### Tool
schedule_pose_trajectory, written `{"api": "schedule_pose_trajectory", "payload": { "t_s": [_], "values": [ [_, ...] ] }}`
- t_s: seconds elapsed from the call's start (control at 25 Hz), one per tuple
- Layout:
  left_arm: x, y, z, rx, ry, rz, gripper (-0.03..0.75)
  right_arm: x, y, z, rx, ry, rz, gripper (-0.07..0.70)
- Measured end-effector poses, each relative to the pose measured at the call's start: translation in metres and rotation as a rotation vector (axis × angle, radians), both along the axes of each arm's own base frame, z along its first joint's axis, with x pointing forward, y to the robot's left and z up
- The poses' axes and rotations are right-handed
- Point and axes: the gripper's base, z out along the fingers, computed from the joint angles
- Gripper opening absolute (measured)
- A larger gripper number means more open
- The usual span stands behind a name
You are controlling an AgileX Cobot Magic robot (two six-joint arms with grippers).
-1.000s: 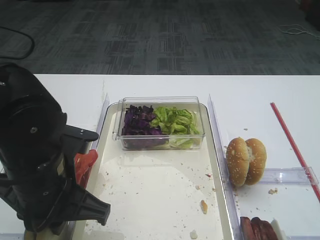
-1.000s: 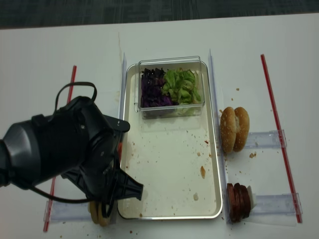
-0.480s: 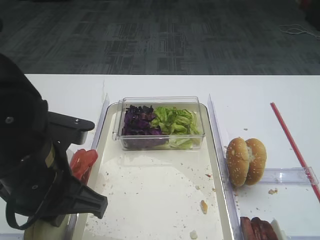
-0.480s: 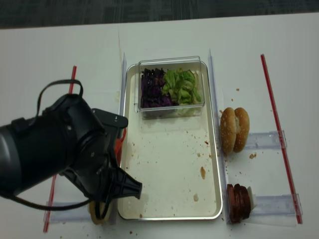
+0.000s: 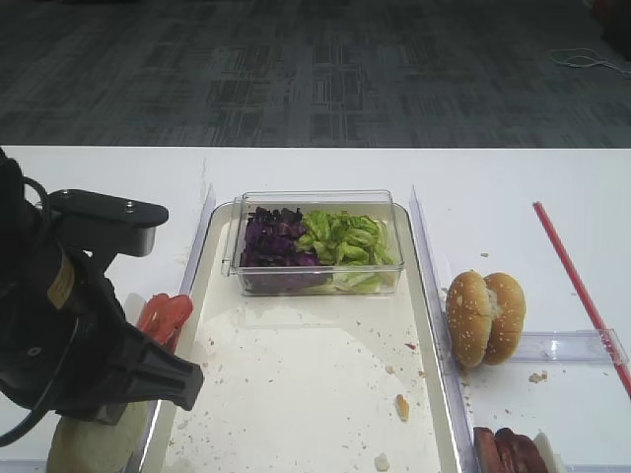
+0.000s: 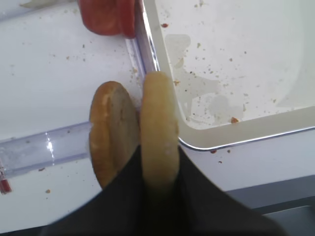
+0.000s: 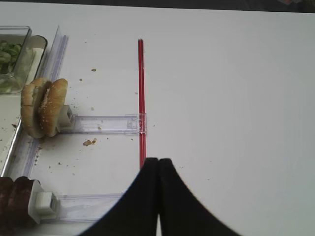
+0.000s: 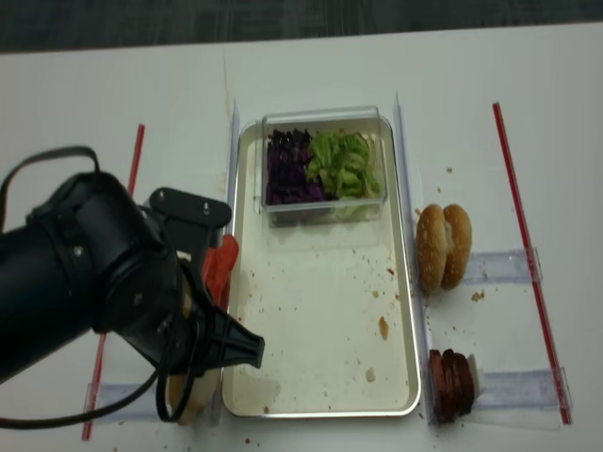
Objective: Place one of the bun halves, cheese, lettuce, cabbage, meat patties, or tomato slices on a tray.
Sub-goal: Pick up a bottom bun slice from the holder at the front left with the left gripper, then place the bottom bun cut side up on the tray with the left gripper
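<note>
Left gripper (image 6: 158, 172) clamps a pale bun half (image 6: 158, 130) on edge between its fingers, the tray (image 6: 236, 130) rim just right, tomato slices (image 6: 106, 17) beyond; right gripper (image 7: 158, 169) hangs pressed together.

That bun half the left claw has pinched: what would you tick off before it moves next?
1. Left gripper shut on the bun half: ok, fingers clamp it on edge.
2. Second bun half left behind: cannot tell; it sits right against the gripped one.
3. Landing spot on the tray: ok, bare floor with only crumbs.
4. Clear box of cabbage and lettuce out of the path: ok, at the far end.
5. Tomato slices clear of the arm: not ok, close beside it.
6. Right gripper out of the way: ok, shut over the table.
</note>
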Motion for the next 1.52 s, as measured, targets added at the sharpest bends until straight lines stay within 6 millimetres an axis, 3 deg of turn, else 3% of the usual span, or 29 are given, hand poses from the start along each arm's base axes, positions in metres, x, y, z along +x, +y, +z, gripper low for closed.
{"api": "schedule_pose_trajectory", "payload": {
  "t_s": [0.32,0.68,1.24,1.36,1.52],
  "values": [
    [-0.003,0.001,0.017,-0.057,-0.046,-0.005,0.091,0.000,0.000,0.000,0.000,0.000,0.000,0.301],
    [0.015,0.005,0.043,-0.090,-0.126,0.028,0.089,0.000,0.000,0.000,0.000,0.000,0.000,0.301],
    [0.037,0.051,0.044,-0.013,-0.097,0.136,0.086,0.000,0.000,0.000,0.000,0.000,0.000,0.301],
    [0.038,0.051,0.043,-0.031,-0.093,0.106,0.084,0.000,0.000,0.000,0.000,0.000,0.000,0.301],
    [0.036,0.035,0.045,-0.190,-0.072,0.028,0.082,0.000,0.000,0.000,0.000,0.000,0.000,0.301]
  ]
}}
